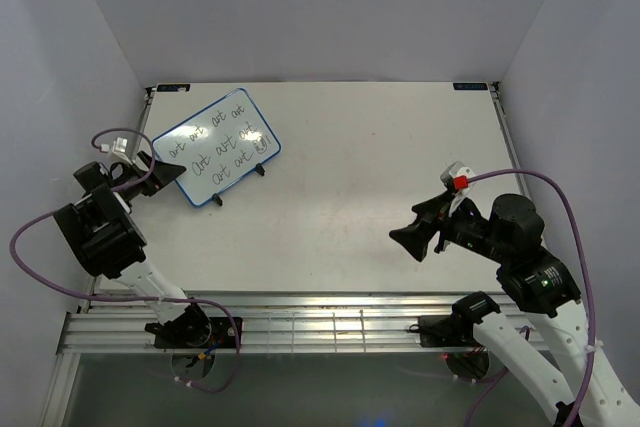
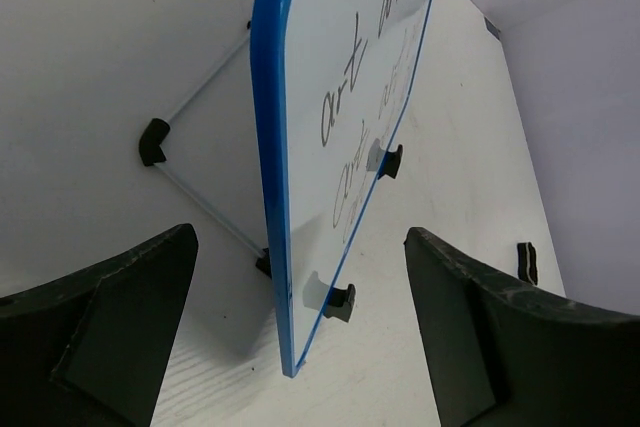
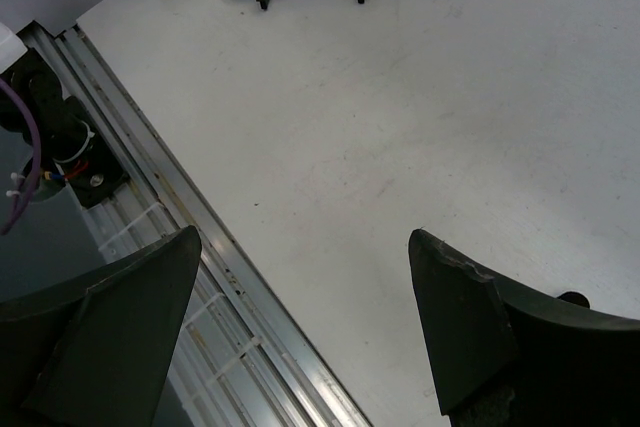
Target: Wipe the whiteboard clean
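Toward the upper left of the overhead view, the small white rectangular whiteboard with a thin blue rim (image 1: 216,147) stands propped on a thin silver wire stand (image 1: 262,170) on the white table (image 1: 380,147), black handwriting across its face. The left gripper (image 1: 165,172), jaws wide, is just beside the board's left end. The right gripper (image 1: 416,225), jaws equally wide and holding nothing, is at lower right, well apart.

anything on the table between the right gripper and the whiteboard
Only bare table separates the right gripper from the whiteboard, seen in the top view.
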You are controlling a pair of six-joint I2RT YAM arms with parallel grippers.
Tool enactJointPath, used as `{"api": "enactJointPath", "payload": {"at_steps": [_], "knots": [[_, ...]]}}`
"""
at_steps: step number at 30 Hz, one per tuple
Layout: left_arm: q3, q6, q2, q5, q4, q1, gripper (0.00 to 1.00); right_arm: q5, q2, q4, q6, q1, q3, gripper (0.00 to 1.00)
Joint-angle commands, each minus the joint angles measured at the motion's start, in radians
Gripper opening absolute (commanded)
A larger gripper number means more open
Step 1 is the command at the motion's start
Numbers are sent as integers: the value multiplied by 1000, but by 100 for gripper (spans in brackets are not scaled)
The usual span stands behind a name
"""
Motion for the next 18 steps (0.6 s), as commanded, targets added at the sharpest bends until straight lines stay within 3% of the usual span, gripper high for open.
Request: {"api": "enactJointPath", "payload": {"at_steps": [1,4,9,18], "knots": [[-26,5,-7,85,106,6,93,7,4,12,-18,5,43,90],[-11,-21,39,109,123,4,89,9,4,-1,-20,5,51,90],[59,-73,107,191,151,4,73,4,6,1,-23,5,51,90],[86,-76,157,251,192,-9,67,4,12,5,-23,5,54,90]]}}
